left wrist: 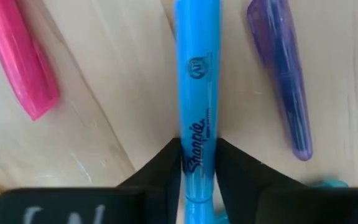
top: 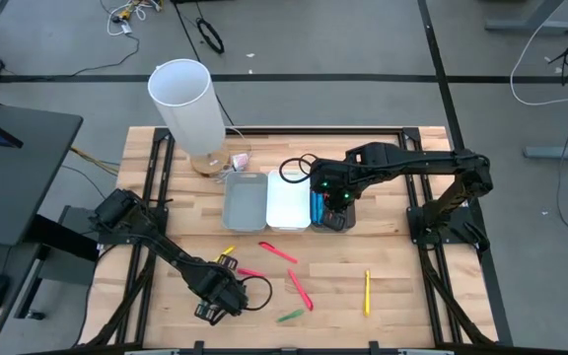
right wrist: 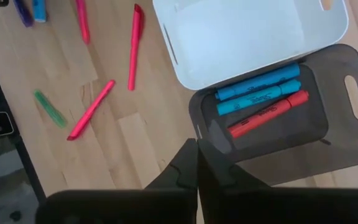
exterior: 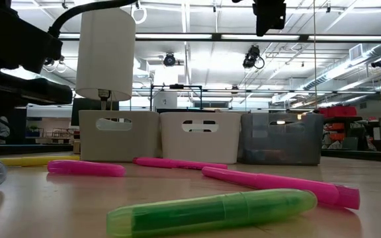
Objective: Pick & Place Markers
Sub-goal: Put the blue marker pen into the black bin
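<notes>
I've got my left gripper [left wrist: 199, 163] pinched on a blue marker [left wrist: 197, 93] lying on the wooden table [left wrist: 123, 93]; right gripper [right wrist: 197, 163] closed, empty, above the smooth dark bin [right wrist: 334, 134] holding two blue markers and a red one

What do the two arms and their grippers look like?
Both arms are dark, jointed and slim. The left arm carries a black cable loop near its wrist. The right arm shows a small green light near its gripper. The left gripper and right gripper have matte black, wedge-shaped fingers.
</notes>
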`<control>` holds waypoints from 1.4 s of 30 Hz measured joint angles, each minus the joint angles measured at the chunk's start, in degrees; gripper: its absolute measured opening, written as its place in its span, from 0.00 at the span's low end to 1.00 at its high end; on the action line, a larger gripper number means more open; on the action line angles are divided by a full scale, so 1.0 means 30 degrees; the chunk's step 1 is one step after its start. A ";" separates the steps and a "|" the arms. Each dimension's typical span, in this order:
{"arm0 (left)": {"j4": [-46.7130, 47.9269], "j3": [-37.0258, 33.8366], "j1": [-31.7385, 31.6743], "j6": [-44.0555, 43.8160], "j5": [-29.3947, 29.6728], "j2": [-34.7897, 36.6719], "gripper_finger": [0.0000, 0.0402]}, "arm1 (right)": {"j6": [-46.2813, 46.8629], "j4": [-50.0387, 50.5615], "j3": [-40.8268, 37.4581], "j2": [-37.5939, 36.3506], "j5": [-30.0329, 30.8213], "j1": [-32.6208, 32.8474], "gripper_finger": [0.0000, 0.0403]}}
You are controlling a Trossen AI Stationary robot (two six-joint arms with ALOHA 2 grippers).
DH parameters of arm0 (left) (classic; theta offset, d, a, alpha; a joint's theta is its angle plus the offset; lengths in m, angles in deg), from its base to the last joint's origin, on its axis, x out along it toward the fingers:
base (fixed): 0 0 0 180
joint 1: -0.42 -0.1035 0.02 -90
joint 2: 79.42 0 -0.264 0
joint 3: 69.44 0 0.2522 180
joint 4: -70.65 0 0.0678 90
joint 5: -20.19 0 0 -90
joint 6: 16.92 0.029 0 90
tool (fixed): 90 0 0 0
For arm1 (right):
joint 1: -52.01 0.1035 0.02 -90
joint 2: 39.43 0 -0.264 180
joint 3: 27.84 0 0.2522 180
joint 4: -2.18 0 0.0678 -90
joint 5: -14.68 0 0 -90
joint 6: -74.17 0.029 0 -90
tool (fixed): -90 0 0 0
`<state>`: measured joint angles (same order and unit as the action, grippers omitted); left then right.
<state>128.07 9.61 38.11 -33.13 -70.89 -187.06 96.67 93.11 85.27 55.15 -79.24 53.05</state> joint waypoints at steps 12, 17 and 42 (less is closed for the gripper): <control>-0.0214 -0.0061 0.0007 -0.1406 0.0083 0.0279 0.19 | 0.0270 0.0007 0.0000 0.0000 -0.0007 0.0456 0.00; -0.0505 -0.0071 -0.0085 -0.1585 0.0035 0.0601 0.17 | 0.0340 0.0020 0.0000 0.0000 -0.0002 0.0439 0.00; -0.1847 -0.0022 -0.0650 -0.6195 0.2564 0.5117 0.17 | 0.0321 0.0095 -0.0007 0.0000 0.0000 0.0437 0.00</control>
<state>122.53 9.55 36.16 -51.72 -63.20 -171.71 97.63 93.39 85.25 55.15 -79.24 54.36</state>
